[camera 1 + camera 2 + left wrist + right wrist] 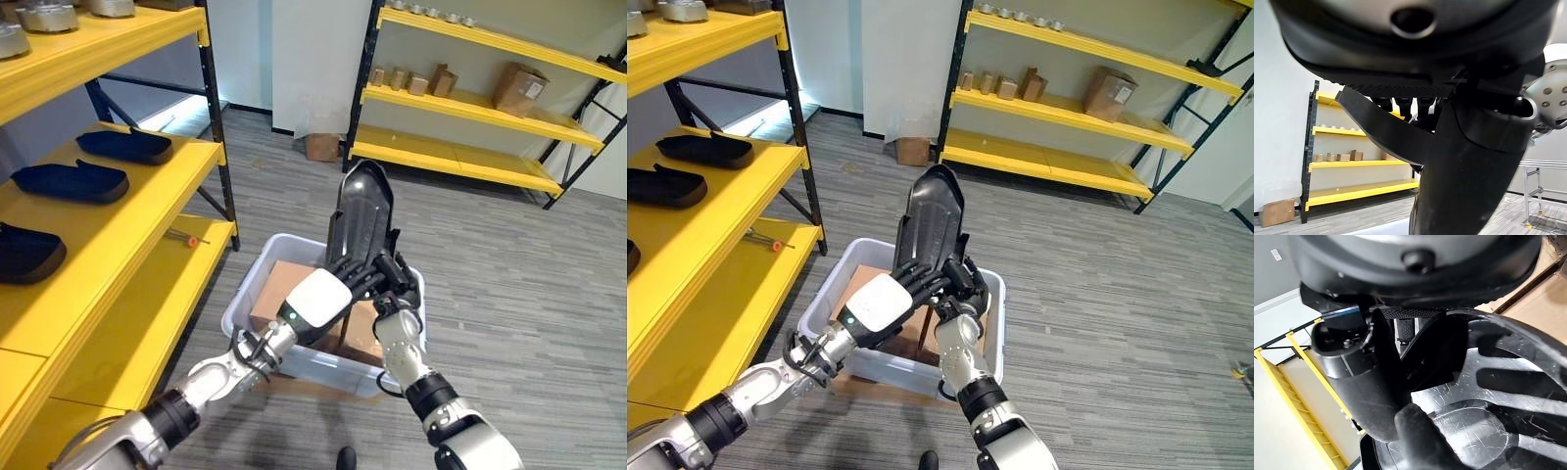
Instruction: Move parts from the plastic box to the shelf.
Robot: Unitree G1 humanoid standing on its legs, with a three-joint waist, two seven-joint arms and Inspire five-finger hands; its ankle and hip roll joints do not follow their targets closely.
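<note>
Two hands on one part right now. Left hand (318, 299), white cover on its back, has fingers spread open at the lower end of a black moulded part (361, 211); right hand (395, 279) comes up from below w/ fingers wrapped on the same end, just beside the left. Wrist views back this up: the right hand's fingers are closed against glossy black plastic. Part stands nearly upright, held clear above the plastic box (257, 281), not yet over any shelf.

Box: one, pale translucent, on the floor betw. robot and near rack. Inside, brown cardboard (284, 294) shows; can't tell if more black parts remain under or behind the hands.

Near yellow shelf (118, 206), robot's left: three black parts lying flat on the middle level – far one (125, 145), middle one (71, 181), nearest one (27, 253), cut by the frame edge. Well apart from each other, w/ free space around them. Top level carries a few grey metal pieces (44, 15), count unclear. One small red-tipped tool (186, 237) on the lower level.

Progress, my read: approx. three placed, a fourth in hand, lifted but not carried over. Left to do: swing it left and set it down on the shelf. Remaining count in box unknown.

Far rack (470, 108): several small brown boxes, not counted.
</note>
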